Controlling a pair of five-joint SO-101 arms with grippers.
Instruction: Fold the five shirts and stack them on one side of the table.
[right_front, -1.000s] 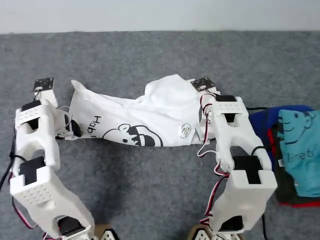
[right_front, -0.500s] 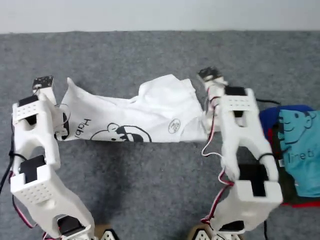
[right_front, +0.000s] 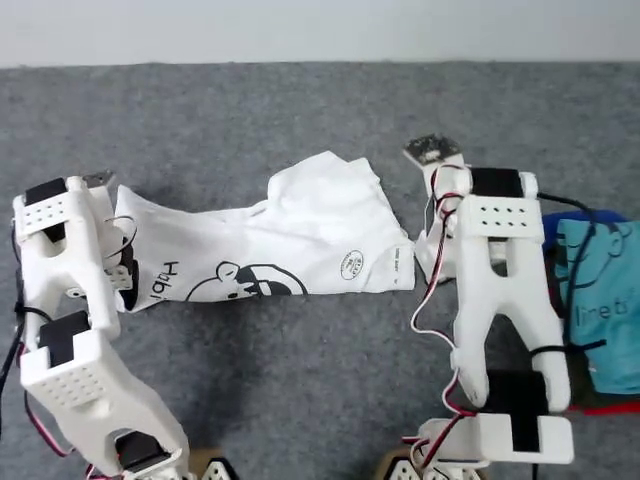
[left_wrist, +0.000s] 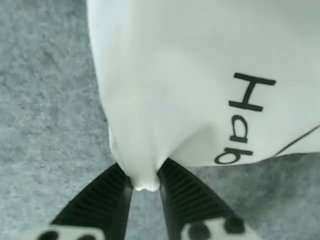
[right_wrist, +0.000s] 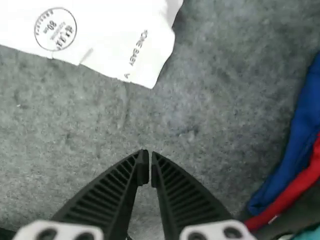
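A: State of the left gripper (left_wrist: 146, 187)?

B: Clamped on a bunched edge of the white shirt (right_front: 290, 245), pinching the cloth between two black ribbed fingers (left_wrist: 185, 192). From above, tucked at about 9 o'clock on the table (right_front: 300, 110), mostly hidden under the arm's own white housing.

A: And the lie of that shirt?

B: Crumpled across the grey tabletop from 9 o'clock to just past the centre, printed side up. Humped into a loose fold toward 12 o'clock. Black lettering at the 9 o'clock end, cut off by the cloth's folded-under edge. Cartoon print in the middle, broken up by creases and hard to make out whole. Round label and a small white tag near the 3 o'clock corner.

A: Right gripper (right_wrist: 149, 159)?

B: Closed, tips together, nothing between them. Poised over bare grey surface just beside the shirt's 3 o'clock corner, apart from the cloth.

A: Any other shirts?

B: A pile of shirts (right_front: 600, 290) at 3 o'clock by the table's edge: teal on top, then something dark, red and blue beneath. Cut off by the frame edge and partly covered by the right arm, so no telling how many layers.
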